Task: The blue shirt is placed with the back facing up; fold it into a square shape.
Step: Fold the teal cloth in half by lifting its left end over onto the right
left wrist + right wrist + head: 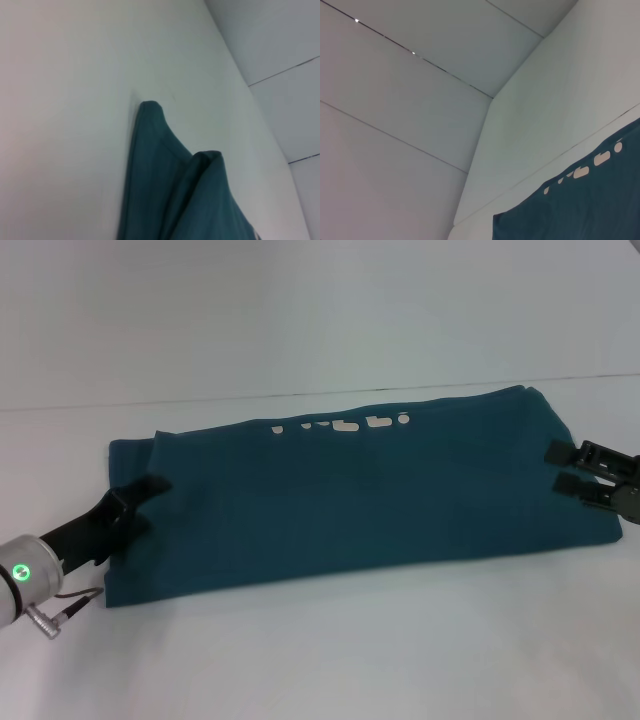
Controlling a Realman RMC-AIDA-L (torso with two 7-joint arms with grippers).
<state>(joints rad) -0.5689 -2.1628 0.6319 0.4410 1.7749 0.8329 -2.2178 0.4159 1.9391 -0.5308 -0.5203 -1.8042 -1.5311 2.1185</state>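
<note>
**Blue shirt lies folded in a long strip, a gripper at each end**

The blue shirt (pixel 350 495) lies flat on the white worktop (pixel 330 650). It is folded into a long strip that runs from the left side to the right side, nearer the far edge than the near edge. A row of pale letter tops (pixel 340 426) peeks out along its far fold.

The left gripper (pixel 135 502) is at the left end of the shirt. Its dark fingers lie on the cloth there, spread apart, and do not pinch it.

The right gripper (pixel 578 468) is at the right end of the shirt. Its two black fingers are spread wide, with a gap between them. They sit over the cloth edge and do not pinch it.

The left wrist view shows a raised, folded corner of the shirt (pixel 165 165). The right wrist view shows the shirt's edge (pixel 580 205) with the pale letters.
</note>
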